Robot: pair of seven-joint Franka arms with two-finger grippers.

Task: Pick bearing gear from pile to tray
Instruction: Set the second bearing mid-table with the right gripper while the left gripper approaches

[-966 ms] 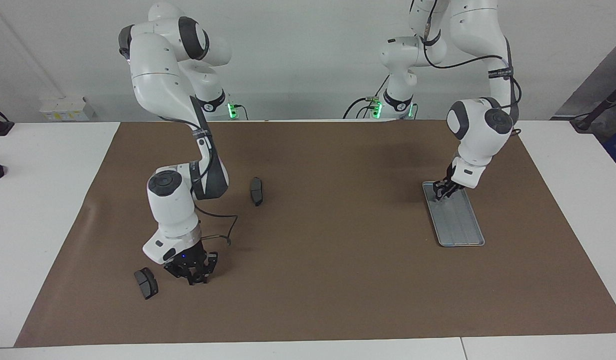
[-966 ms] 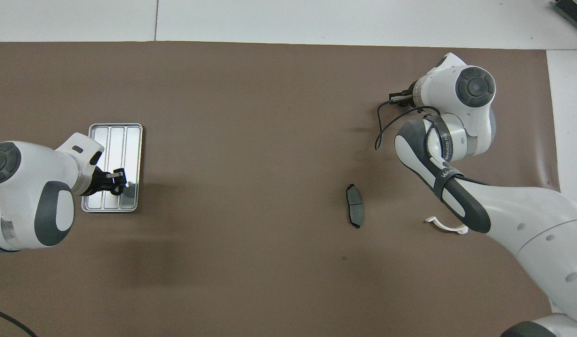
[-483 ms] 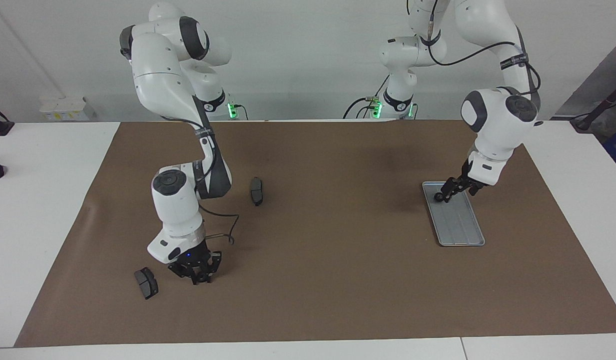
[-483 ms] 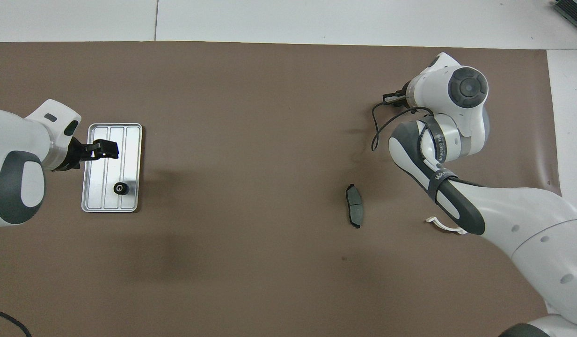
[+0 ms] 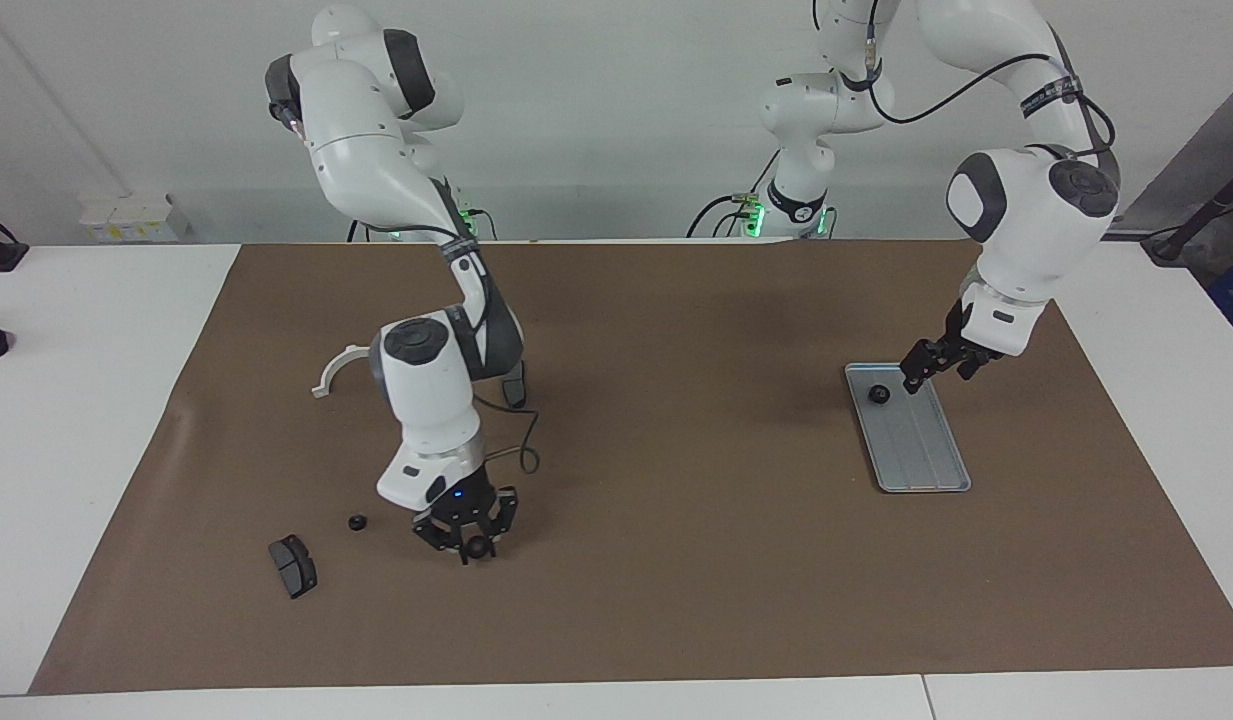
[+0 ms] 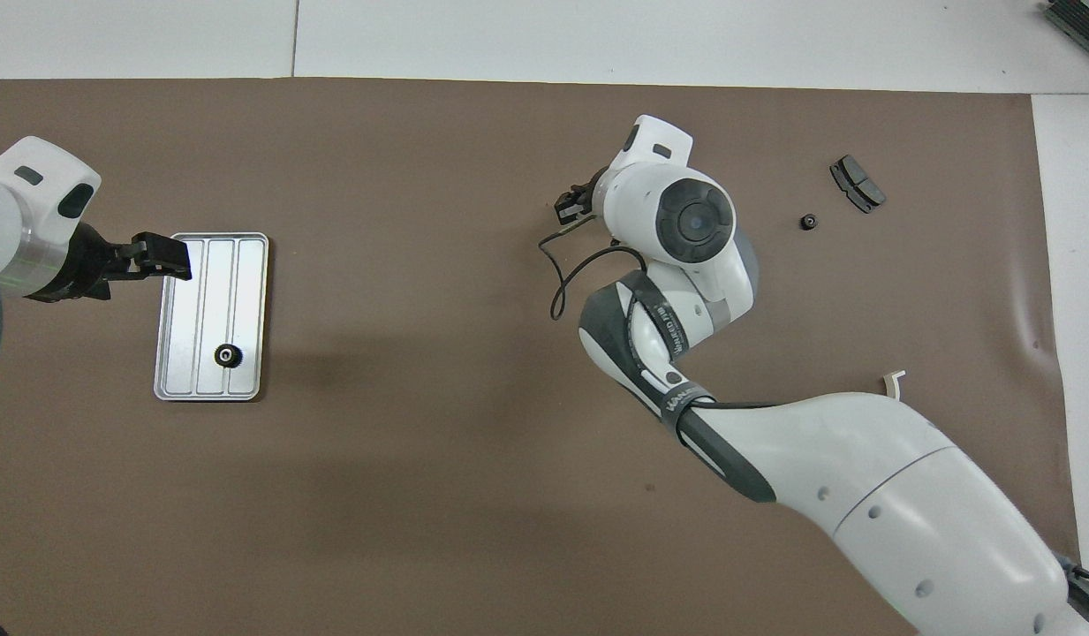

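Note:
The silver-grey tray point(image 5: 921, 450) point(image 6: 244, 265) lies toward the left arm's end of the table. One black bearing gear point(image 5: 878, 394) point(image 6: 228, 355) rests in it, at its end nearer the robots. My left gripper point(image 5: 934, 366) point(image 6: 162, 261) hangs open and empty over the tray's rim. My right gripper point(image 5: 466, 546) point(image 6: 569, 205) is low over the bare mat, its tips closed on a small dark round gear. Another gear point(image 5: 356, 522) point(image 6: 807, 221) lies on the mat beside a dark grey brake pad point(image 5: 292, 565) point(image 6: 857, 171).
A white half-ring bracket point(image 5: 334, 366) point(image 6: 894, 380) lies nearer the robots than the loose gear. A second brake pad point(image 5: 517, 388) peeks out past the right arm's elbow. The brown mat point(image 5: 676, 520) covers the table's middle.
My left gripper let go of a gear in the tray and rose off toward its own end. My right gripper left the pile and moved toward the tray, uncovering a loose gear.

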